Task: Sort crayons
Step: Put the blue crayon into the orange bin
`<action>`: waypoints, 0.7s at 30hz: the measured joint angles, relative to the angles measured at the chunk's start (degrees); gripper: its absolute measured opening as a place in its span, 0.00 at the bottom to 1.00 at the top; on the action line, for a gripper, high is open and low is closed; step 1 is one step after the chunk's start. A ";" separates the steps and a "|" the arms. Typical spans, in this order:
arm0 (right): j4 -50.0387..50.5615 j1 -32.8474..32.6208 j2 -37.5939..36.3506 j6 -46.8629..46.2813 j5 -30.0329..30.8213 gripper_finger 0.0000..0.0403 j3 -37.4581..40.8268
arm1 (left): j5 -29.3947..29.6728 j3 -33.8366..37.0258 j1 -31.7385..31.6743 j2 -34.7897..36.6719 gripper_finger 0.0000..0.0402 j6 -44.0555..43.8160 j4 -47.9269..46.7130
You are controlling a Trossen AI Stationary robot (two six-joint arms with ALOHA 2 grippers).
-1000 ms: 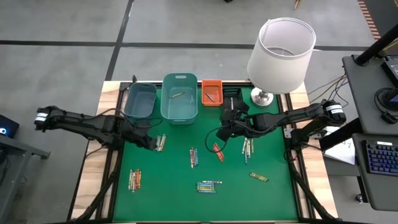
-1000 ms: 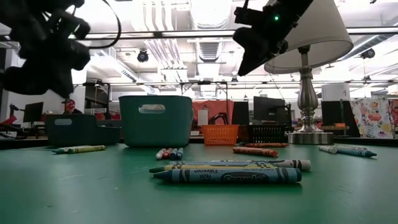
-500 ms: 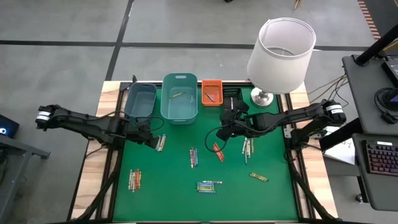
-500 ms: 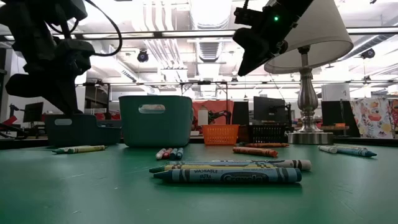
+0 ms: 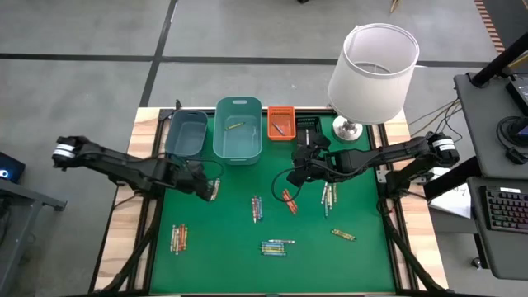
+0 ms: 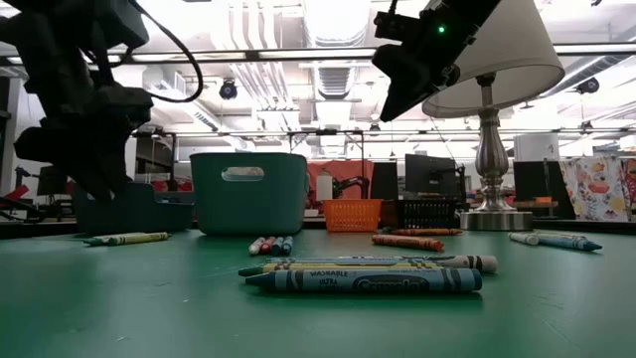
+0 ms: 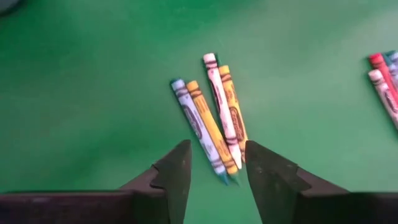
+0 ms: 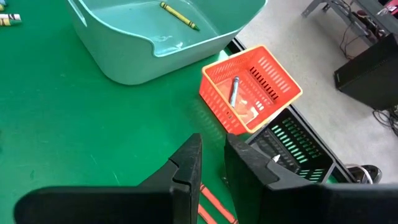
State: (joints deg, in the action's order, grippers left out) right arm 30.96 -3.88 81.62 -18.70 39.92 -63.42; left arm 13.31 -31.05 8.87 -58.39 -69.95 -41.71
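Crayons lie in small groups on the green mat (image 5: 231, 247). A group of several crayons (image 7: 211, 124) (image 5: 214, 190), yellow, orange and white-wrapped side by side, lies just beyond my left gripper (image 7: 214, 168) (image 5: 205, 188). That gripper points steeply down over their near ends, open, its fingers clear of them. My right gripper (image 8: 212, 163) (image 5: 297, 173) hangs high over the mat's middle above some red crayons (image 5: 289, 200), a narrow gap between its fingers and nothing in it.
Along the far edge stand a dark teal bin (image 5: 186, 132), a teal bin (image 5: 238, 129) with a yellow-green crayon inside, an orange basket (image 8: 252, 87) holding a crayon, and a black basket (image 5: 307, 128). A lamp (image 5: 371, 66) stands at the far right. More crayon groups (image 5: 277, 247) lie nearer.
My left gripper has come down and a little toward the table's right, closer to the crayon group beside it, and has tipped more steeply downward. The crayons have not moved.
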 joint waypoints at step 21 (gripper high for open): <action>0.00 0.15 0.00 2.90 0.15 0.15 0.00 | 2.85 0.00 0.11 -6.90 0.34 2.16 1.19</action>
State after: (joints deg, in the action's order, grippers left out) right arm 30.96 -3.73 81.62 -15.79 40.07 -63.42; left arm 16.16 -31.05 8.97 -65.29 -67.79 -40.52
